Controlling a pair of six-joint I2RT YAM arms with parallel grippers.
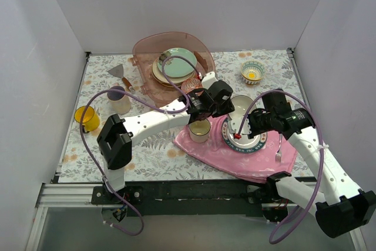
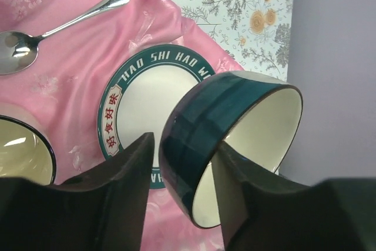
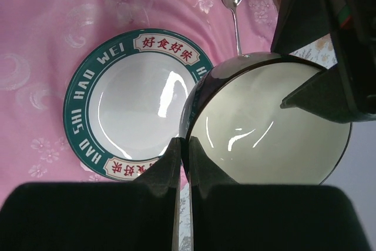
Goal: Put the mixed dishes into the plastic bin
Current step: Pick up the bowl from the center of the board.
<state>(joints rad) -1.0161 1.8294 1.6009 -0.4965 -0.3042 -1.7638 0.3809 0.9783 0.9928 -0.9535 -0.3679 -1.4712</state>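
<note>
A bowl (image 1: 242, 104), dark teal outside and cream inside, hangs tilted above the lettered dark-rimmed plate (image 1: 245, 140). My right gripper (image 3: 184, 140) is shut on the bowl's rim (image 3: 270, 127). My left gripper (image 2: 183, 142) is open and straddles the bowl's wall (image 2: 258, 116), with one finger inside and a small gap at the outer finger. The plastic bin (image 1: 144, 51) stands at the back centre and holds stacked plates, a mint-green one (image 1: 176, 60) on top. On the table are a yellow mug (image 1: 88, 119), a pale mug with purple inside (image 1: 119, 99) and a green-and-yellow-patterned bowl (image 1: 252, 73).
A pink cloth (image 1: 205, 148) lies front centre under the lettered plate, a cream cup (image 1: 200, 130), a spoon (image 2: 59, 27) and a fork (image 1: 279, 151). A metal scraper (image 1: 120, 73) lies left of the bin. White walls close in three sides.
</note>
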